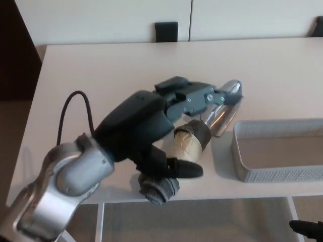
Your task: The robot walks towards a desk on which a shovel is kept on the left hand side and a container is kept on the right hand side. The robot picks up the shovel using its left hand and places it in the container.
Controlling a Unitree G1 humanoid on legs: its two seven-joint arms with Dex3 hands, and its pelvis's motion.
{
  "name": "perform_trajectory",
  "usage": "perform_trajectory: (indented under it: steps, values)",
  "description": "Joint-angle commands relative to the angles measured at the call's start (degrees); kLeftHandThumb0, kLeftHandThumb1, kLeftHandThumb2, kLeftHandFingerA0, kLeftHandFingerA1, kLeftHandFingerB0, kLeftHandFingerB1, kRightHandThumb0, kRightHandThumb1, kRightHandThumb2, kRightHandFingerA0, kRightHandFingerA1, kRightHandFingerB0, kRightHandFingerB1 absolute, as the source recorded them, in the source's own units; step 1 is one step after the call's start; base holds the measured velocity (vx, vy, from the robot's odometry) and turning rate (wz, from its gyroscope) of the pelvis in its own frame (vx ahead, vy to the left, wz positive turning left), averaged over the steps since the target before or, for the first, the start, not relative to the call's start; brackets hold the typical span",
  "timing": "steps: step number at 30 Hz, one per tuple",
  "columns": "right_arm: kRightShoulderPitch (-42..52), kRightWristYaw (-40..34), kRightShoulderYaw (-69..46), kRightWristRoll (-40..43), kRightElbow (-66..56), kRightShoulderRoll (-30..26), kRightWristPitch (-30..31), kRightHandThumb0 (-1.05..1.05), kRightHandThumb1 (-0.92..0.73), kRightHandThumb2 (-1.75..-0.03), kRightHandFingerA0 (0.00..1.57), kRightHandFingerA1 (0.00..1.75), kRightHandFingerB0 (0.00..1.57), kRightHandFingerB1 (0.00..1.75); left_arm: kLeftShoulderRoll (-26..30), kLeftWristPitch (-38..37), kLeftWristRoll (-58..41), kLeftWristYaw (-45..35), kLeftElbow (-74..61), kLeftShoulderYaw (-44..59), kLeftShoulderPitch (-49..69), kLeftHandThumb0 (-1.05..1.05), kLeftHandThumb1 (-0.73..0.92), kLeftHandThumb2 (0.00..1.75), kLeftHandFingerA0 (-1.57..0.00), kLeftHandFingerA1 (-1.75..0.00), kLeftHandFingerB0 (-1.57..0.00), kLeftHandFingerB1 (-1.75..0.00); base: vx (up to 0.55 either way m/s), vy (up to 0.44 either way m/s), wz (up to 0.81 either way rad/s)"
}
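left hand over the shovel handle, fingers spread above it and thumb below, not clamped; shovel flat on desk under the hand, blade toward the container just right.

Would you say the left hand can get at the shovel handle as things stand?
Probably yes: the left hand is open right over the shovel handle, fingers spread either side, with nothing in between.

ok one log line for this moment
left hand: open over taped-handle metal shovel | shovel: on white desk | grey mesh container: empty | right hand: barely visible
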Motion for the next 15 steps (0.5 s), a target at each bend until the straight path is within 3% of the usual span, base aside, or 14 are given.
perform_trajectory:
  steps: [1, 4, 5, 6, 8, 9, 13, 15]
  values:
    - [0.99, -1.09, -0.59, 0.43, -2.47, 0.07, 2.30, -0.32, -0.49, -0.68, 0.61, 0.54, 0.39, 0.47, -4.99, 17.43, 20.94, 13.36, 12.73, -3.36, -3.07, -0.63, 0.36, 0.66, 0.00, -0.15, 0.00, -0.22, 0.00, 0.000, 0.00]
    - [0.74, -0.05, -0.77, 1.30, -1.27, 0.04, 1.39, -0.30, -0.50, -0.67, 0.59, 0.54, 0.39, 0.46, -9.24, 22.71, 23.85, 17.04, 16.07, -5.69, -1.68, -0.58, 0.37, 0.59, 0.00, 0.00, 0.00, -0.11, 0.00, 0.000, 0.00]
    - [0.66, 0.18, -0.97, 1.80, -0.82, 0.25, 1.08, -0.22, -0.58, -0.57, 0.64, 0.49, 0.42, 0.41, -10.58, 24.26, 25.35, 18.40, 17.45, -6.83, -1.32, -0.63, 0.39, 0.60, 0.00, 0.00, 0.00, -0.10, 0.00, 0.000, 0.00]
    - [0.70, 0.00, -0.97, 1.76, -0.97, 0.27, 1.47, -0.30, -0.50, -0.67, 0.60, 0.54, 0.40, 0.47, -11.88, 26.37, 26.85, 18.99, 18.35, -8.01, -1.00, -0.65, 0.40, 0.60, 0.00, 0.00, 0.00, -0.07, 0.00, 0.000, 0.00]
    - [0.85, -0.28, -0.90, 1.58, -1.13, 0.31, 1.82, -0.30, -0.50, -0.67, 0.60, 0.54, 0.40, 0.47, -13.07, 28.03, 28.79, 19.93, 19.26, -9.36, -0.51, -0.63, 0.35, 0.59, 0.00, 0.00, 0.00, -0.07, 0.00, 0.000, 0.00]
    - [0.90, -0.33, -0.89, 1.58, -1.35, 0.31, 2.03, -0.23, -0.58, -0.57, 0.63, 0.48, 0.42, 0.40, -14.14, 28.07, 29.84, 21.95, 20.62, -10.61, 0.15, -0.65, 0.34, 0.60, 0.00, 0.00, 0.00, -0.05, 0.00, 0.000, 0.00]
    - [0.92, -0.26, -0.93, 1.52, -1.08, 0.13, 1.99, -0.22, -0.58, -0.57, 0.63, 0.48, 0.42, 0.40, -15.20, 30.28, 31.60, 20.42, 21.15, -12.43, 0.43, -0.70, 0.42, 0.61, 0.00, 0.00, 0.00, -0.01, 0.00, 0.000, 0.00]
    - [0.85, -0.88, -0.46, 0.28, -0.36, -0.09, 0.91, -0.31, -0.50, -0.68, 0.61, 0.54, 0.40, 0.47, -16.46, 31.93, 32.72, 19.98, 21.25, -14.17, 1.43, -0.74, 0.42, 0.61, 0.00, 0.00, 0.00, -0.04, 0.00, 0.000, 0.00]
